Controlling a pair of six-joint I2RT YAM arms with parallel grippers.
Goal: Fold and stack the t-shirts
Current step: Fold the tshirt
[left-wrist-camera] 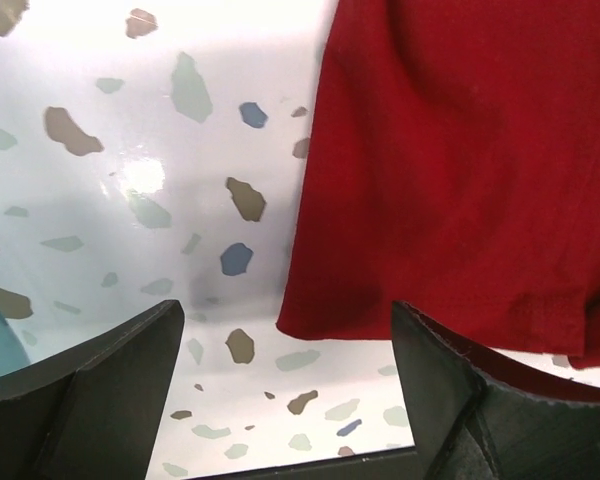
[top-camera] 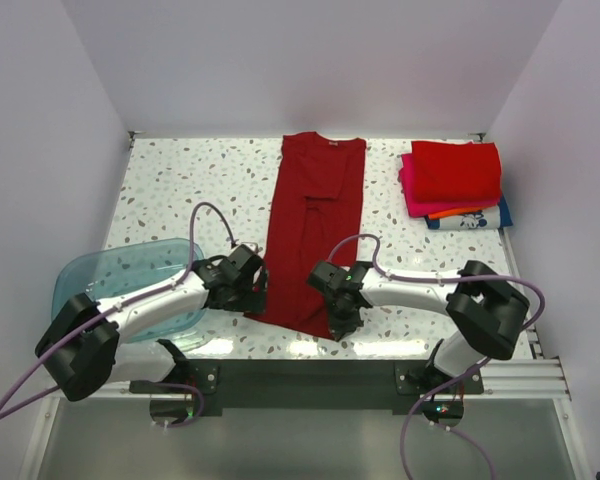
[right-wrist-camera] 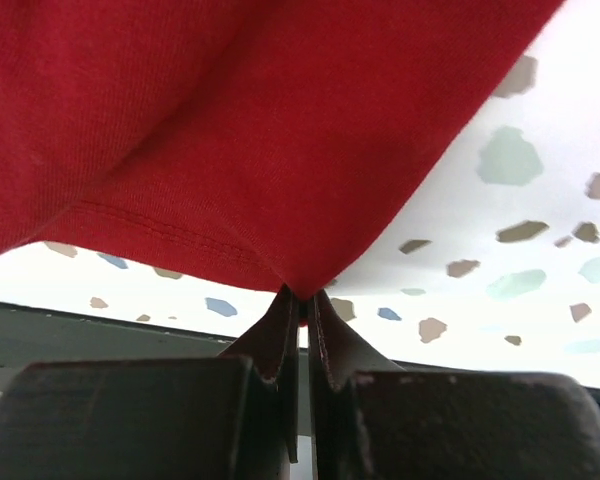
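A dark red t-shirt [top-camera: 315, 225] lies folded into a long strip down the middle of the table, collar at the far end. My right gripper [top-camera: 340, 322] is shut on its near right hem corner [right-wrist-camera: 302, 285], and the cloth rises slightly from the fingertips. At the near left hem corner [left-wrist-camera: 310, 315], my left gripper [top-camera: 252, 292] stands open, with the corner lying between and just beyond its fingers [left-wrist-camera: 450, 390]. A stack of folded t-shirts [top-camera: 455, 183] sits at the far right: bright red on top, then magenta, orange and a white-and-blue print.
A translucent blue plastic tub [top-camera: 120, 285] rests at the near left, partly under my left arm. The table's near edge and a dark rail [top-camera: 310, 380] run just behind both grippers. White walls close in the table on three sides.
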